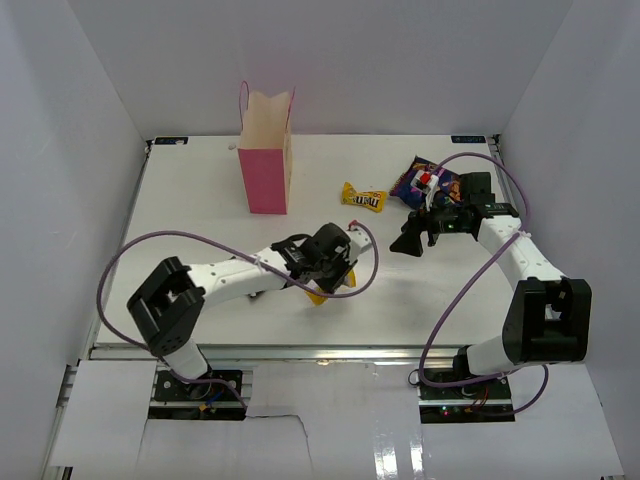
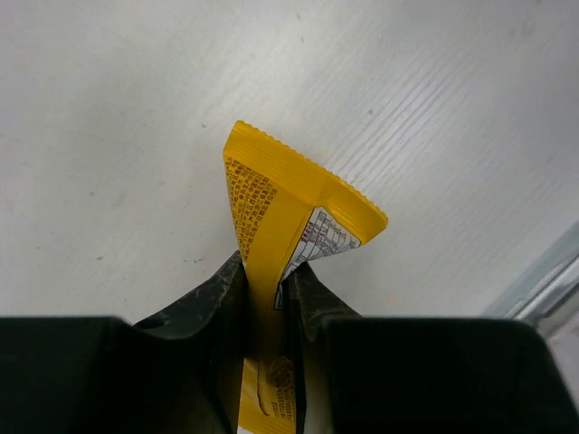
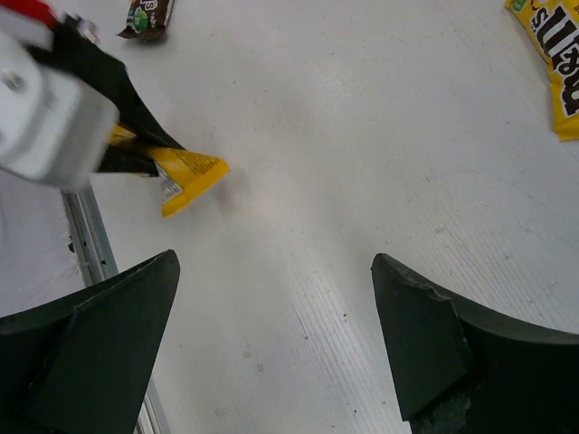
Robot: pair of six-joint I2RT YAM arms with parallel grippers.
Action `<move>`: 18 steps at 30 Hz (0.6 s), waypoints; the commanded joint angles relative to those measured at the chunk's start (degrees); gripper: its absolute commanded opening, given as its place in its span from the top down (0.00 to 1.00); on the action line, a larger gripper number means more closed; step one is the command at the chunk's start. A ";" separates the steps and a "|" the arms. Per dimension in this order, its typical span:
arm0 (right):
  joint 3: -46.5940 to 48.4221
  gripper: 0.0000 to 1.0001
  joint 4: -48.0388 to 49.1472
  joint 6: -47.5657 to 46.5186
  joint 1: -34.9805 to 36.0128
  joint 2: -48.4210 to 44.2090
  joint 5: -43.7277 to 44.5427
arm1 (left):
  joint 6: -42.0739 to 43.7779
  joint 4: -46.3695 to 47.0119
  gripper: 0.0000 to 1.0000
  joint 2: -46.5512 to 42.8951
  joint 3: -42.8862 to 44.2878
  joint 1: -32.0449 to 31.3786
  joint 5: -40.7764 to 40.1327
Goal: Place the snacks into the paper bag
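My left gripper is shut on a small yellow candy packet, pinched upright between the jaws just above the table near the front edge; it also shows in the right wrist view. My right gripper is open and empty above bare table. A second yellow packet lies mid-table and shows in the right wrist view. The dark blue-purple snack bag lies at the right, partly hidden by the right arm. A dark brown packet lies beyond the left gripper. The pink paper bag stands upright at the back left.
White walls enclose the table on three sides. A metal rail runs along the table's front edge close to the left gripper. Purple cables loop from both arms over the table.
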 commanded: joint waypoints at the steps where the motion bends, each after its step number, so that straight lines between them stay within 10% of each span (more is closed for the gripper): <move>1: 0.70 0.08 0.65 -1.37 -0.30 -0.94 0.69 | -7.01 0.97 0.79 -12.20 2.23 3.64 1.67; 9: -0.01 0.08 0.73 -1.73 -0.21 1.08 2.80 | -17.65 11.94 0.75 -24.45 9.07 22.78 5.72; 18: 0.52 0.09 1.35 -1.55 0.14 2.67 3.06 | -22.32 15.12 0.75 -9.36 29.20 33.79 0.20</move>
